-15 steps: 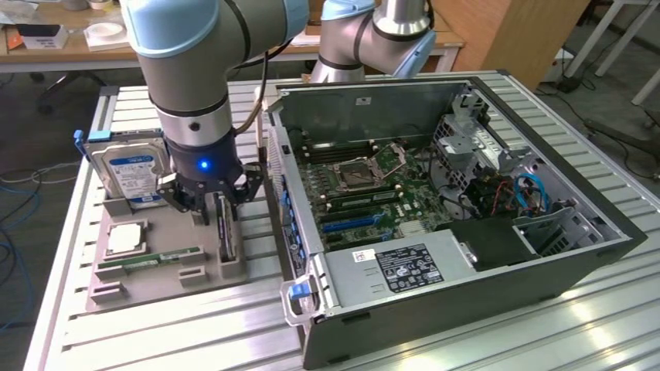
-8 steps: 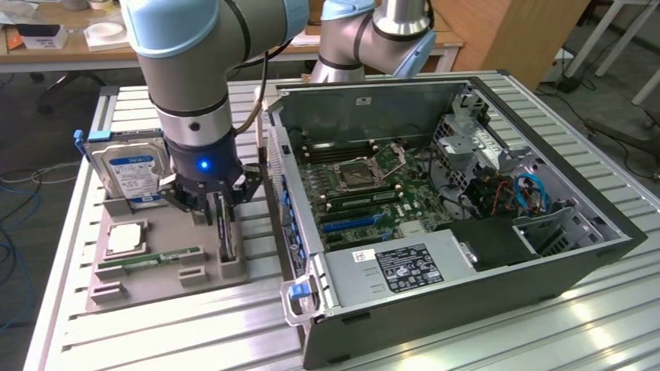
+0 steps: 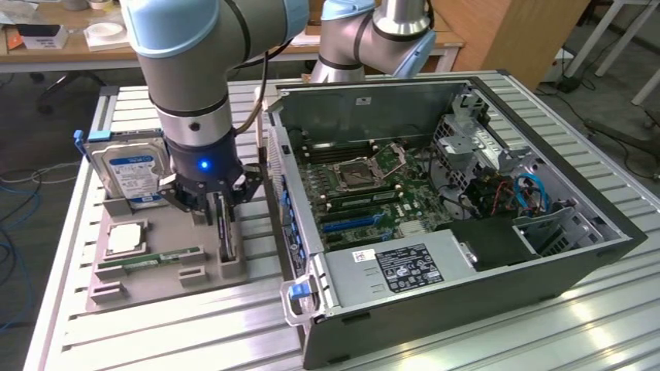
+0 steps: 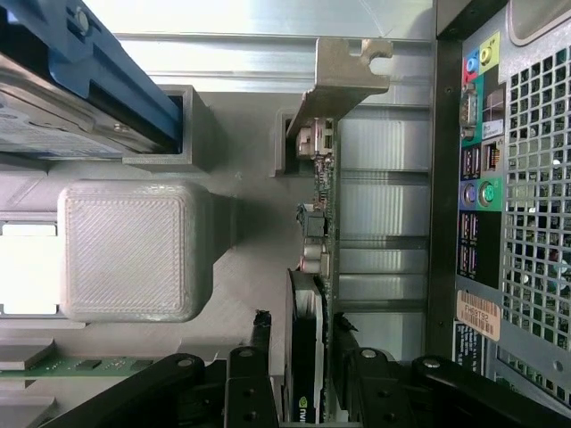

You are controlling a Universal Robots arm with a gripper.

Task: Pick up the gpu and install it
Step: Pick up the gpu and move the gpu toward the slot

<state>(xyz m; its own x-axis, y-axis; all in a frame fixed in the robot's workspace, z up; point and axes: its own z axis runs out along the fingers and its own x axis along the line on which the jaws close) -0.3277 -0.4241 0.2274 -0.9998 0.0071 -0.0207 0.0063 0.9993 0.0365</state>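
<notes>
Gpu (image 3: 222,236) upright in grey holder (image 3: 154,277) slot; end effector (image 3: 216,202) astride it, jaws moderately spread.

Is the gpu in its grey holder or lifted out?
In. The gpu stands on edge in the slot of the grey holder, its bracket end against the holder's end block.

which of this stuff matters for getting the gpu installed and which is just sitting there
Part of the job:
- gpu, on edge in the grey tray
- gripper, down over the gpu
- open computer case, where the card goes

Just lying about:
- hard drive
- memory stick
- square chip
All three sit in the same tray.
</notes>
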